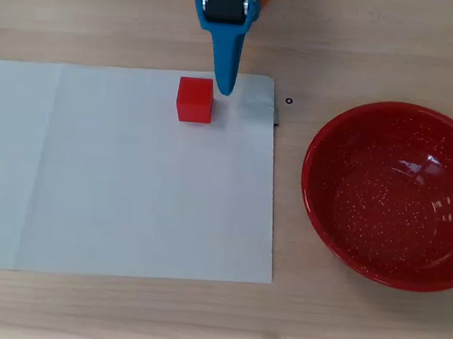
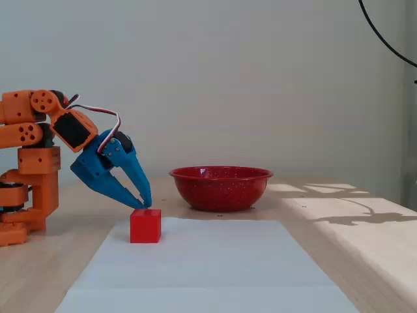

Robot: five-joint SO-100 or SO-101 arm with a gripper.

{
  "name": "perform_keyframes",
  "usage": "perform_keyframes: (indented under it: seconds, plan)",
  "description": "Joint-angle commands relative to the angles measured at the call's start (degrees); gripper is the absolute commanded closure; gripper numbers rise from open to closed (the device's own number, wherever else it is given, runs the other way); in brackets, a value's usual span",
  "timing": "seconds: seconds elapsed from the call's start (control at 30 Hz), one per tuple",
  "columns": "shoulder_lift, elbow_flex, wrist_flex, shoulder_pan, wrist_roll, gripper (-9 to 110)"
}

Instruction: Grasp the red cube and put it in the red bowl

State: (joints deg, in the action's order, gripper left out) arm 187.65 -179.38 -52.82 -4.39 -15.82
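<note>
The red cube [image 1: 195, 100] [image 2: 144, 226] rests on a white sheet near its far edge. My blue gripper [image 1: 224, 88] [image 2: 144, 201] points down at the table just behind the cube's far right corner in the overhead view, its tips slightly above the cube's top in the fixed view. The jaws meet at the tips and hold nothing. The red bowl [image 1: 319, 151] [image 2: 221, 189] stands empty on the wood, to the right of the sheet in the overhead view, well apart from cube and gripper.
A white paper sheet [image 1: 126, 199] [image 2: 208, 261] covers the left and middle of the wooden table [image 1: 194, 320]. My orange arm base [image 2: 29, 189] stands at the left in the fixed view. A dark cable [image 2: 384, 39] hangs at upper right.
</note>
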Motion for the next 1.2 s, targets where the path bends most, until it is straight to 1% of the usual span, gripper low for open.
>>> perform_keyframes:
  seconds: [0.0,0.83,0.97,1.17]
  plan:
    - [1.05,-0.53,-0.09,1.32,0.26,101]
    - [0.97,-0.53,-0.26,1.32,1.41,101]
    - [-1.32,2.72,-0.97,0.97,2.37,101]
    - [-7.47,12.13,-4.75,1.41,3.78,101]
